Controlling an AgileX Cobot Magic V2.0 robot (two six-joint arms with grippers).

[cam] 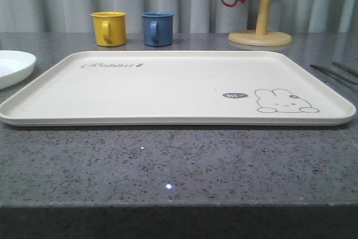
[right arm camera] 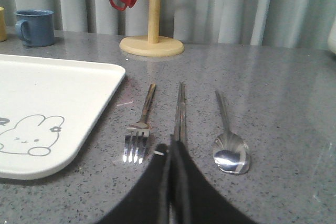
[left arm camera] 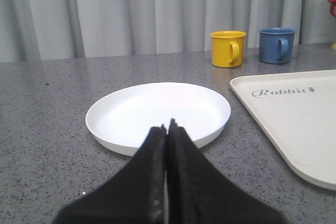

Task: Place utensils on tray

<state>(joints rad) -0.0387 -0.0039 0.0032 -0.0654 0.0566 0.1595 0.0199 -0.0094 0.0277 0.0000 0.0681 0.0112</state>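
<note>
Nothing placed yet: the cream tray lies bare on the grey counter, its rabbit drawing uncovered. My fork, chopsticks and spoon lie side by side on the counter just beside the tray's right edge; the white plate sits off its left edge. My left gripper and right gripper are both clenched on nothing. I judge all four items remain to move.
</note>
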